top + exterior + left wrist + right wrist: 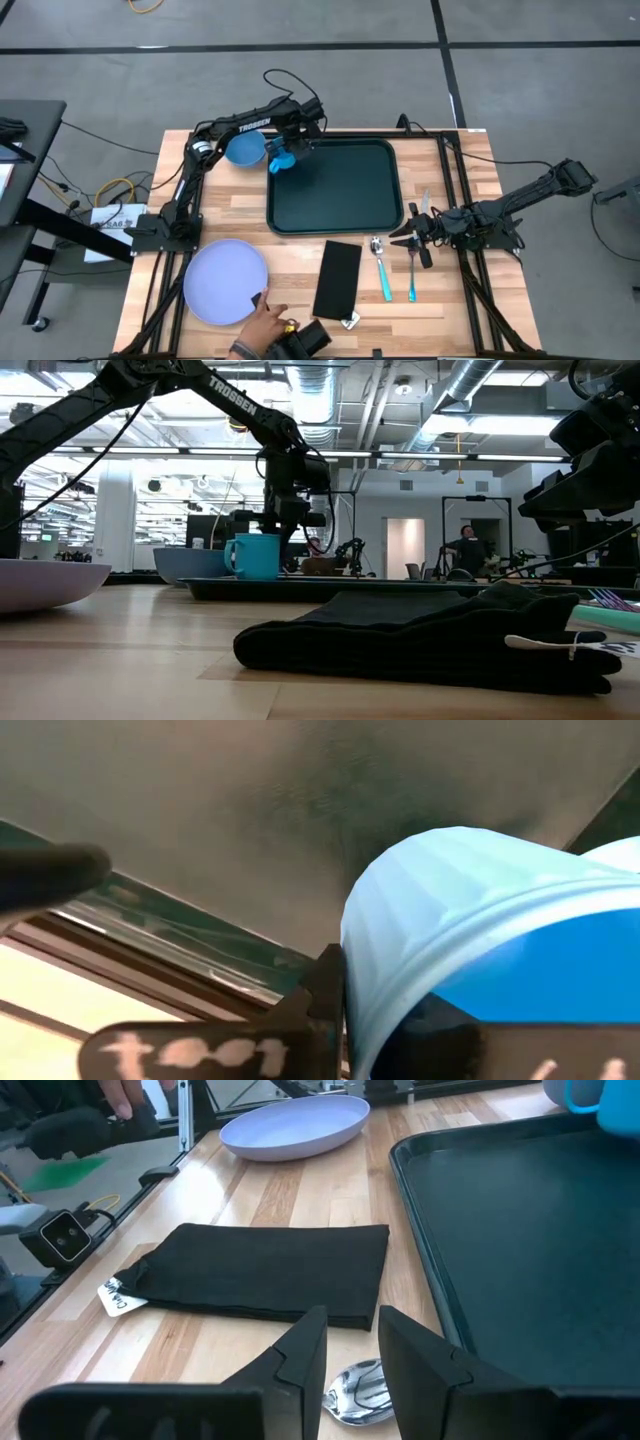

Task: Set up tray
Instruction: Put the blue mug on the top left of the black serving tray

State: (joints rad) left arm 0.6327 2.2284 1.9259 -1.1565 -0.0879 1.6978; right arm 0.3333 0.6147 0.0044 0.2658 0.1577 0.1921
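Over on the left of the wooden surface [250,215] there's a lavender plate [225,281] sitting near the front edge, and a person's hand [262,322] is reaching in right by its rim from the front. Further back, a blue bowl [243,149] sits on the surface just off the tray's back left corner.

The left gripper [283,157] is parked over that same corner, and its jaws are pinching a blue mug [281,158]. In the left wrist view the mug's rim [440,910] is wedged right against one dark finger [325,995], with the tray floor behind it. From the low view the mug [256,556] looks like it's sitting on the tray, though I can't tell for sure if the base is actually touching.

The tray [335,190] itself is the big dark green one with rounded corners and a raised rim, sitting in the middle of the surface toward the back. Apart from that mug corner, its floor is bare.

Just in front of the tray lies a folded black napkin [338,279] with a small white tag [116,1296] at one end. Beside it to the right are a spoon [380,262] and a fork [411,272], both with teal handles, lying side by side.

The right gripper [412,238] hovers low just past the tray's front right corner, above the cutlery, jaws slightly spread with nothing between them; the right wrist view shows the spoon bowl [356,1388] under its fingers [300,1355].
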